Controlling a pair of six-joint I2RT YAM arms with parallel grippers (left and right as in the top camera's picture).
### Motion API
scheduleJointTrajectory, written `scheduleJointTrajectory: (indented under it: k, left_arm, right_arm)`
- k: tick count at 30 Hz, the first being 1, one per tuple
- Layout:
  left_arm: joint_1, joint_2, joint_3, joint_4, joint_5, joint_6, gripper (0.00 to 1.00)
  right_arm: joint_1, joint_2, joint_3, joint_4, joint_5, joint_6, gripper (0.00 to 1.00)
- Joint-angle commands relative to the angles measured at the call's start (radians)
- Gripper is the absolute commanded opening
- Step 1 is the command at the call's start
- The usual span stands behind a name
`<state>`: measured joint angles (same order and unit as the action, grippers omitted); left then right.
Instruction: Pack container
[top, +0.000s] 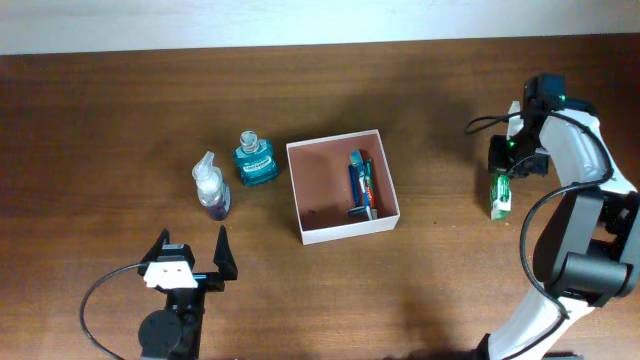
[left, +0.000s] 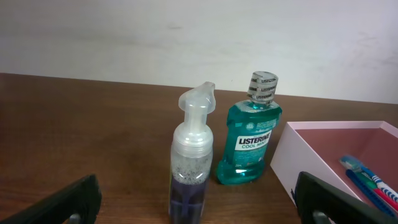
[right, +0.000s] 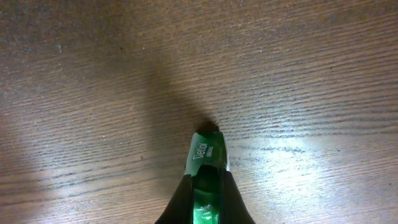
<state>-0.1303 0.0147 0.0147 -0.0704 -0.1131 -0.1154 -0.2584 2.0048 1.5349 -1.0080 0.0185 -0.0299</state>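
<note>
Green Dettol sachet (right: 207, 151) clamped in right claw (right: 206, 190), left claw (top: 191, 240) spread wide

1 box (top: 320, 180), white outside, pink inside. 1 teal Listerine bottle (left: 252, 140). 1 clear pump bottle (left: 193, 168) w/ purple stuff in it. 1 green Dettol pack (right: 208, 152). Toothbrushes (top: 360, 185) in the box: 2 for sure, maybe 3, can't tell. 2 robot arms, so 2 grippers: 1 left gripper (top: 192, 240), 1 right gripper (right: 205, 193).
</note>
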Motion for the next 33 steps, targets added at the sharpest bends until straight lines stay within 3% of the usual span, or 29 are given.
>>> scheduleJointTrajectory:
  k: [1,10,19,33]
  left_arm:
    - [0.005,-0.009,-0.006,0.002,-0.015,0.016,0.99]
    - [0.005,-0.009,-0.006,0.002,-0.015,0.016,0.99]
    - [0.005,-0.009,-0.006,0.002,-0.015,0.016,0.99]
    - [0.005,-0.009,-0.006,0.002,-0.015,0.016,0.99]
  right_arm:
    - [-0.008,-0.001,0.003,-0.011,0.016,0.005,0.04]
    - [-0.009,-0.013,0.011,-0.016,0.016,0.005,0.04]
    - [-0.009,-0.013,0.127,-0.074,0.016,0.005,0.04]
    - [-0.011,-0.011,0.124,-0.071,0.017,0.005,0.04]
